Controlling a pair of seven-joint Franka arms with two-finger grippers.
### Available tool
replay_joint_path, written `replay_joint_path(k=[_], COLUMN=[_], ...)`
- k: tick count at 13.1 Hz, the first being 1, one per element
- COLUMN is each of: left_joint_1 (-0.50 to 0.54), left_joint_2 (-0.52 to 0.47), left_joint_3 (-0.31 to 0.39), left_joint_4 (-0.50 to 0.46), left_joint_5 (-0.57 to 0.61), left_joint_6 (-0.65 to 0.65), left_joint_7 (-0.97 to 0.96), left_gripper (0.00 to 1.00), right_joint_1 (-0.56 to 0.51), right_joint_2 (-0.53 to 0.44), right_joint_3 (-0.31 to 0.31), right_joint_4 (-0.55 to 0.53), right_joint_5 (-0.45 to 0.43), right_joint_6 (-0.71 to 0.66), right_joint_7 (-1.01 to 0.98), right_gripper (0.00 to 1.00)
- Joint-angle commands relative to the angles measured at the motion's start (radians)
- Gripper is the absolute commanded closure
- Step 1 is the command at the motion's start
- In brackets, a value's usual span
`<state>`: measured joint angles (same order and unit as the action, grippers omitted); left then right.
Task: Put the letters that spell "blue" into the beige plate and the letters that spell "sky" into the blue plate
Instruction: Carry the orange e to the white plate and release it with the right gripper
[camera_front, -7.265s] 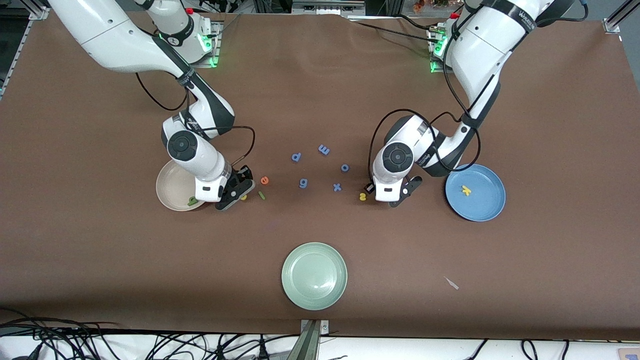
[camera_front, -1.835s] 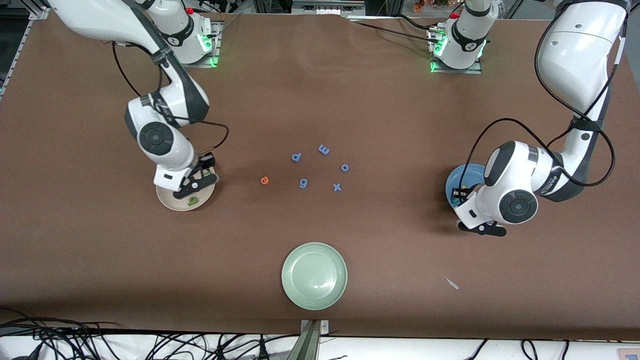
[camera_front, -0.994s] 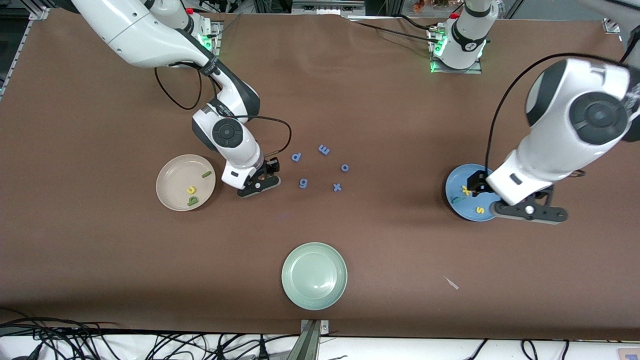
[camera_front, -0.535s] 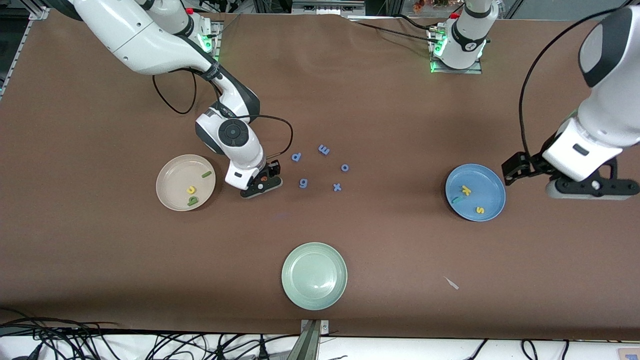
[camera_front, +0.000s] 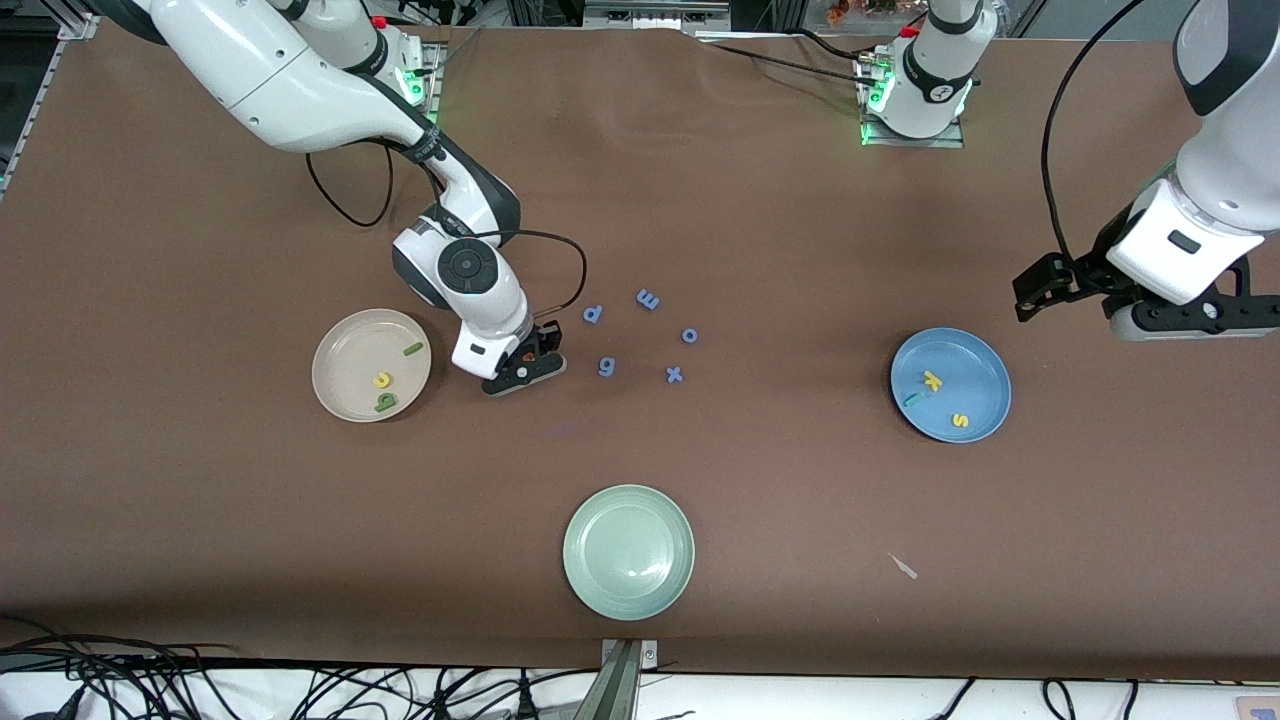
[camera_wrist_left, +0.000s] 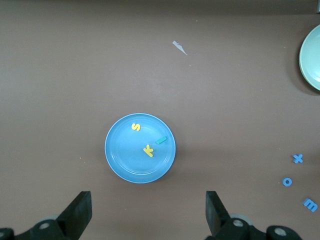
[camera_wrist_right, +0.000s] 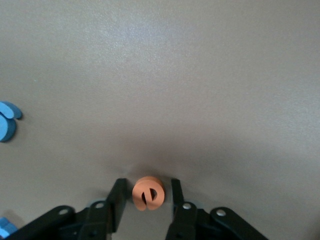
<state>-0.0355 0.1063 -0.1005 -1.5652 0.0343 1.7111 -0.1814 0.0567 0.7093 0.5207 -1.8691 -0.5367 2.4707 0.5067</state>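
The orange e (camera_wrist_right: 148, 193) lies on the table between the beige plate (camera_front: 345, 355) and the blue-purple letters. My right gripper (camera_front: 520, 366) is down around it, open; its fingers (camera_wrist_right: 119, 196) stand close on either side with thin gaps. In the beige plate lie the green l (camera_front: 412, 348), yellow u (camera_front: 381, 380) and green b (camera_front: 385, 401). The blue plate (camera_front: 978, 368) holds the yellow k (camera_front: 932, 380), teal l (camera_front: 913, 399) and yellow s (camera_front: 958, 421). My left gripper (camera_front: 1190, 320) hangs wide open and empty, high over the table beside the blue plate (camera_wrist_left: 120, 157).
Blue-purple letters p (camera_front: 593, 314), m (camera_front: 648, 298), o (camera_front: 689, 335), g (camera_front: 606, 367) and x (camera_front: 675, 375) lie mid-table beside the right gripper. A pale green plate (camera_front: 628, 552) sits near the front edge. A small white scrap (camera_front: 903, 566) lies toward the left arm's end.
The right gripper's fingers have drawn in around the orange e. The left arm has risen off the blue plate and swung toward its base end, leaving the s in the plate.
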Motion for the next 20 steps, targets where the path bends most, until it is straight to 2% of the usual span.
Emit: replay_joint_path(k=[1,3,4,7,10,11,12,13,14,15,16,17,18,20], left_joint_1=[-0.018,-0.018,-0.018,-0.02,-0.02,-0.018,-0.018,-0.017,-0.015,-0.015,-0.021,-0.026,-0.026,-0.021], left_joint_2=[-0.016,-0.014,-0.014,-0.014,-0.013,-0.005,0.004,0.007,0.007,0.006,0.007,0.007,0.007,0.006], left_joint_3=[0.013,0.013,0.013,0.013,0.013,0.013,0.015,0.015,0.015,0.013,0.013,0.012,0.012,0.013], left_joint_4=[-0.007,-0.007,-0.006,-0.007,-0.006,-0.006,0.007,0.019,0.019,0.019,0.017,0.02,0.02,0.022], left_joint_5=[-0.021,-0.021,-0.021,-0.021,-0.021,-0.021,-0.022,-0.021,-0.021,-0.021,-0.021,-0.021,-0.021,-0.024], left_joint_6=[-0.018,-0.018,-0.016,-0.021,-0.021,-0.013,-0.013,-0.013,-0.013,-0.015,-0.018,-0.018,-0.018,-0.024], left_joint_7=[0.014,0.017,0.017,0.017,0.017,0.017,0.016,0.017,0.017,0.017,0.016,0.014,0.013,0.016], left_gripper=[0.0,0.0,0.0,0.0,0.0,0.0,0.0,0.0,0.0,0.0,0.0,0.0,0.0,0.0], right_joint_1=[0.0,-0.001,-0.003,-0.03,-0.084,-0.107,-0.119,-0.123,-0.123,-0.123,-0.126,-0.13,-0.132,-0.132], right_joint_2=[0.007,-0.004,-0.02,-0.114,-0.247,-0.295,-0.332,-0.358,-0.369,-0.372,-0.373,-0.376,-0.376,-0.384], right_joint_3=[-0.001,-0.002,-0.008,-0.016,-0.019,-0.028,-0.071,-0.121,-0.164,-0.201,-0.218,-0.222,-0.222,-0.222], right_joint_4=[-0.007,-0.007,-0.005,-0.005,-0.022,-0.044,-0.077,-0.105,-0.136,-0.178,-0.215,-0.232,-0.231,-0.222], right_joint_5=[-0.022,-0.022,-0.017,0.012,0.084,0.107,0.13,0.17,0.2,0.214,0.216,0.216,0.216,0.218], right_joint_6=[0.019,0.016,0.011,-0.125,-0.321,-0.363,-0.362,-0.349,-0.325,-0.273,-0.213,-0.187,-0.187,-0.19], right_joint_7=[0.022,0.009,0.0,-0.08,-0.311,-0.4,-0.494,-0.567,-0.636,-0.678,-0.694,-0.694,-0.691,-0.679], right_gripper=[0.66,0.79,0.8,0.8,0.79,0.78,0.77,0.7,0.7,0.62,0.59,0.49,0.32,0.17])
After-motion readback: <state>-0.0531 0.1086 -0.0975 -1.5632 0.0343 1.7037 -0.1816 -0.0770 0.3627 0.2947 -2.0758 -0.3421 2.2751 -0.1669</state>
